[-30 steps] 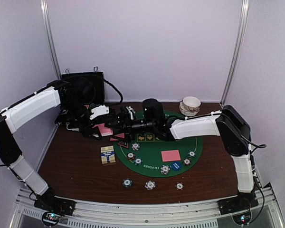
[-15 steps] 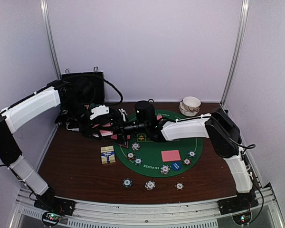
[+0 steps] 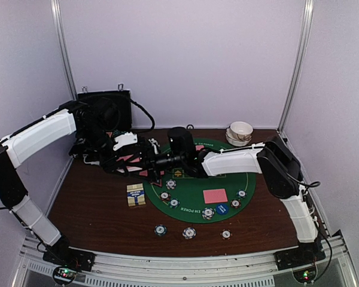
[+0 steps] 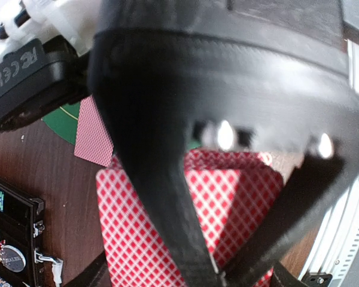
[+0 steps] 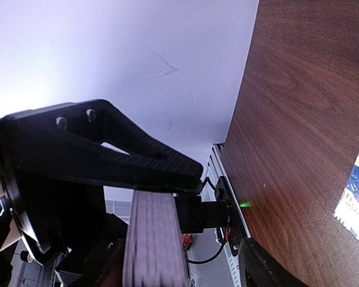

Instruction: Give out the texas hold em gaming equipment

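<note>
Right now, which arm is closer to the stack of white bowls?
Right. The right arm stretches across just in front of the white bowls; the left arm is far off on the opposite, left side.

Bowls (image 3: 240, 133) x2, grn mat (image 3: 194, 192) x1

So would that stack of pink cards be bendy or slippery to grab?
Probably bendy: edge-on, the stack of pink cards shows many very thin layers. Likely slippery too, since the left wrist view shows cards sitting out of line.
</note>
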### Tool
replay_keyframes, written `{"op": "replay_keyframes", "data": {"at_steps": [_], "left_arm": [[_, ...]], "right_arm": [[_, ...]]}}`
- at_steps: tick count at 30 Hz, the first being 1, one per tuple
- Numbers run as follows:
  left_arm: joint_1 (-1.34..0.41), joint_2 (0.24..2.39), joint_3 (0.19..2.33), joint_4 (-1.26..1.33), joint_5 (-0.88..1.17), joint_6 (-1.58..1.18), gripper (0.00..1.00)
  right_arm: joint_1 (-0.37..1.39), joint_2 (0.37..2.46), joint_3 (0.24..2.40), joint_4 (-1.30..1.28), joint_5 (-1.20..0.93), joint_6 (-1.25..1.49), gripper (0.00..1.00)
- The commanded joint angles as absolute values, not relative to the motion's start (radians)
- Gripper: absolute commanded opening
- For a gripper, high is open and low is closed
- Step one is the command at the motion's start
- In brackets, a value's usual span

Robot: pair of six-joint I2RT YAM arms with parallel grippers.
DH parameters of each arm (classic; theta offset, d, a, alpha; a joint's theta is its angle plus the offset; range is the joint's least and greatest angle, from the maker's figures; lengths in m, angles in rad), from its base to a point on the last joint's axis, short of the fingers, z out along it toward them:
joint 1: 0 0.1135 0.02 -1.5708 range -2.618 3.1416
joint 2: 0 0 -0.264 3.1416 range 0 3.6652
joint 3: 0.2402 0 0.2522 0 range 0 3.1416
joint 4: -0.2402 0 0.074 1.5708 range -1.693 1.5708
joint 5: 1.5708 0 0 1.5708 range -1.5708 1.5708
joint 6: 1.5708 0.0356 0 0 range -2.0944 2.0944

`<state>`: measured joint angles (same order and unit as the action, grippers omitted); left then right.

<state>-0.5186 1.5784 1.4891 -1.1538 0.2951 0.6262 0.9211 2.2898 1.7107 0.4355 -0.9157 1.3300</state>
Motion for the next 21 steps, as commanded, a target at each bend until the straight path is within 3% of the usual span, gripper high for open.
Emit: {"op": "replay_keyframes", "data": {"at_steps": [1,21], "left_arm": [[-0.517,1.548,1.506,-1.148,0.319,0.624,0.0],[-0.517,1.542,1.496,-1.149,0.309,0.629,0.0]], "right_arm": [[0.893,2.274,1.677,0.411,-0.912,1.301,0.61],[0.853,2.182,1.576,0.388,-0.926,1.252,0.38]]}}
